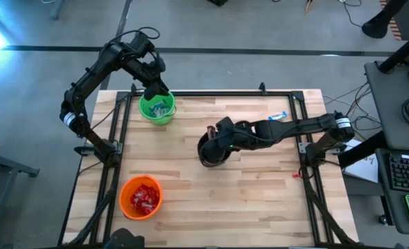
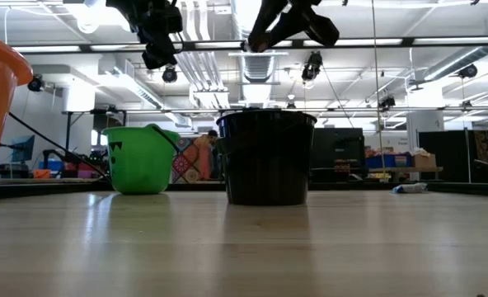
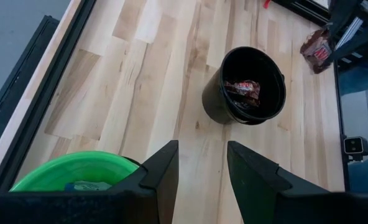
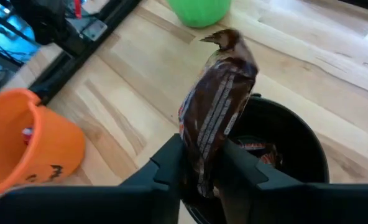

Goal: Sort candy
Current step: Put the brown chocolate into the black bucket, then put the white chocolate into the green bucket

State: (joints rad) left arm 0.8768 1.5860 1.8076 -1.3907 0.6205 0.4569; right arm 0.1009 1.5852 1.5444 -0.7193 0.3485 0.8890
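High view: right tool (image 1: 211,144) poised over the black cup (image 1: 212,153) with a dark brown candy bar (image 4: 216,104).
From left to right, the left tool (image 1: 156,91) hung over the green cup (image 1: 157,108), its fingers (image 3: 161,175) spread and empty; the right tool pinched the brown bar between its fingers, directly above the black cup. To do the drop well, I judged the tool should stay centred over the rim and open fully so the wrapper falls clear. Both wrist views showed a brown bar (image 3: 242,91) already lying inside the black cup; only the high view showed red candy in the orange cup (image 1: 141,196) and a blue-and-white bar (image 1: 278,116) left on the surface (image 1: 260,200).
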